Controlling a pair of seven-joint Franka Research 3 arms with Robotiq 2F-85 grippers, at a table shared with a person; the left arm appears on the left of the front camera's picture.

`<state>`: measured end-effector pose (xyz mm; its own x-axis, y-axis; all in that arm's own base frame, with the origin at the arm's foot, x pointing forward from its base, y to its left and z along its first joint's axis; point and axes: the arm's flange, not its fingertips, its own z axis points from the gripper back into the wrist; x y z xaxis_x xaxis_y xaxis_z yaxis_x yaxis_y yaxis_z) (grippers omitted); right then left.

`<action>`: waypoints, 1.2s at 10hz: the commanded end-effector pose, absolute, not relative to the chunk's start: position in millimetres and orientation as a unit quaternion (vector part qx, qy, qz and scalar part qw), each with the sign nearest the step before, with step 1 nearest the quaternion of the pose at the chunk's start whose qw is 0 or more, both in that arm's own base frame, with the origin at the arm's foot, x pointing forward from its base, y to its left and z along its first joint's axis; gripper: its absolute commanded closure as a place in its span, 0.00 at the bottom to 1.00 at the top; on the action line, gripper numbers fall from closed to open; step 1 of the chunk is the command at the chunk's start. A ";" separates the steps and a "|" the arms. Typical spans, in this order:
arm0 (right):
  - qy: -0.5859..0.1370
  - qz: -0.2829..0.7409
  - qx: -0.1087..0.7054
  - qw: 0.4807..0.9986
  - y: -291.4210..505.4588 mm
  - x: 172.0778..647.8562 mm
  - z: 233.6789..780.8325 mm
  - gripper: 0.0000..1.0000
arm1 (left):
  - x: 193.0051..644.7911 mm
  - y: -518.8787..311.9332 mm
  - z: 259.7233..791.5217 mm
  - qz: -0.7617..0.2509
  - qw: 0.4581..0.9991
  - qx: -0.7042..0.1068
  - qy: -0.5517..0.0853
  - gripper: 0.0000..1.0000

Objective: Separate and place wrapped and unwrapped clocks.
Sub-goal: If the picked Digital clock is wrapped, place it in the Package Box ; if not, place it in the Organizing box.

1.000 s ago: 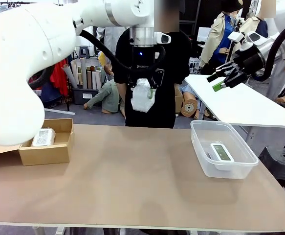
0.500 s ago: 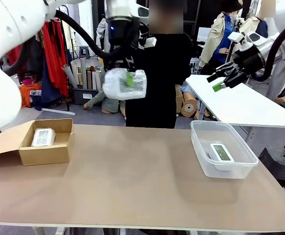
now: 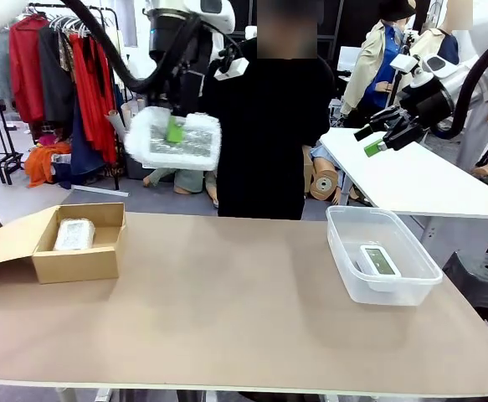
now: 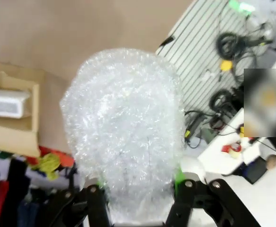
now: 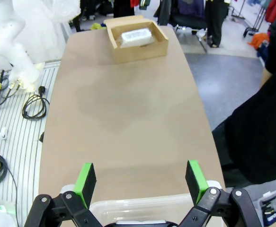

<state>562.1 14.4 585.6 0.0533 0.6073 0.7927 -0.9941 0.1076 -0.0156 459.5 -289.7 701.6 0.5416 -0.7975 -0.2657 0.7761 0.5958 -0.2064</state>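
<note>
My left gripper (image 3: 175, 130) is shut on a bubble-wrapped bundle (image 3: 173, 138) and holds it high above the table's far left. In the left wrist view that wrapped bundle (image 4: 124, 127) bulges between the fingers. A second wrapped bundle (image 3: 74, 234) lies in the open cardboard box (image 3: 101, 258) at the table's left; it also lies in the box (image 5: 152, 47) as the flat bundle (image 5: 136, 37) in the right wrist view. The unwrapped white clock (image 3: 379, 260) rests in the clear plastic bin (image 3: 344, 243) on the right. My right gripper (image 3: 383, 136) hangs open, high above the bin (image 5: 147, 205).
A person in a black top (image 3: 269, 117) stands at the far side of the brown table (image 3: 227, 310). A white side table (image 3: 411, 176) stands at the back right. Clothes racks (image 3: 51, 92) fill the left background.
The left arm has swung the wrapped bundle from the table's middle leftward toward the cardboard box, turning it from narrow side to broad side toward the front camera. The right arm has not moved.
</note>
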 end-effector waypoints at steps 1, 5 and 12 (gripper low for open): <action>-0.332 0.604 0.287 0.665 14.3 560.8 587.4 0.00 | 486.5 -273.5 751.2 -0.419 0.900 0.026 0.119 1.00; -0.332 0.604 0.287 0.665 14.3 560.8 587.4 0.00 | 506.8 -234.5 734.6 -0.304 0.951 0.039 0.036 1.00; -0.332 0.604 0.287 0.665 14.3 560.8 587.4 0.00 | 466.7 -177.3 699.8 -0.243 0.937 0.099 0.233 1.00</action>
<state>562.1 14.4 585.7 0.0532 0.6073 0.7926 -0.9941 0.1076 -0.0157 481.0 -183.1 676.8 0.7970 -0.4164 -0.4375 0.4995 0.8616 0.0898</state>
